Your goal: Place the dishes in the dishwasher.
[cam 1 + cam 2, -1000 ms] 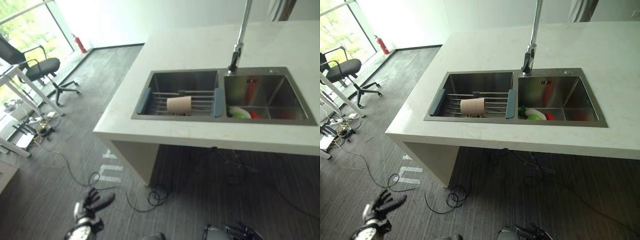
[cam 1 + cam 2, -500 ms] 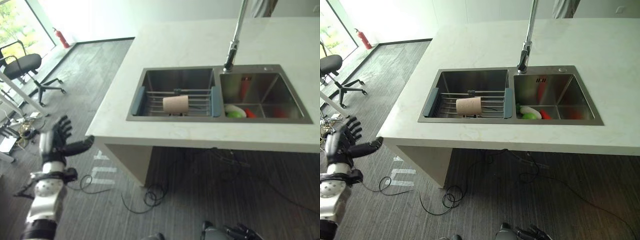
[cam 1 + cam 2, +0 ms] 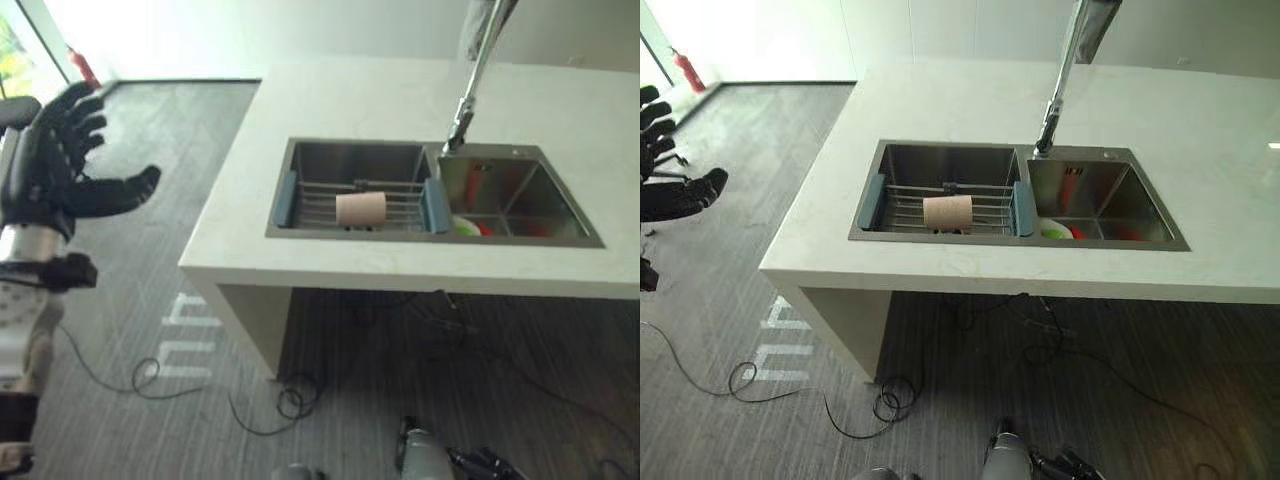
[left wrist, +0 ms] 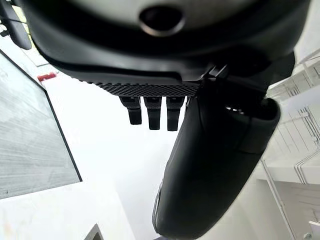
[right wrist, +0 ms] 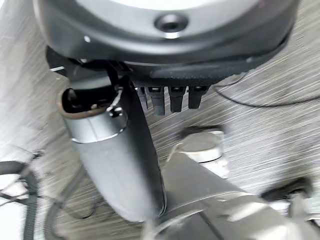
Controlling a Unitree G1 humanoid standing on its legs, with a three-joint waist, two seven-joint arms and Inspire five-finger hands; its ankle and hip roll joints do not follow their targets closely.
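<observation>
The right hand (image 5: 150,75) hangs over a grey, streaked floor (image 5: 280,65). Its thumb (image 5: 117,155) stands out long and straight, and its fingers (image 5: 172,99) show as short stubs in a row beside the thumb, relaxed and holding nothing.

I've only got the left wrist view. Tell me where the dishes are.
Observer: A tan cup lies on its side on the wire rack across the sink's left basin.
Operator: Now tell me what's in the other basin.
Observer: A green and white dish with something red beside it sits low in the right basin; I cannot tell more.
Operator: Give me the left hand's place.
Observer: The left hand is up with fingers spread, over the floor off the counter's left end, touching nothing.
</observation>
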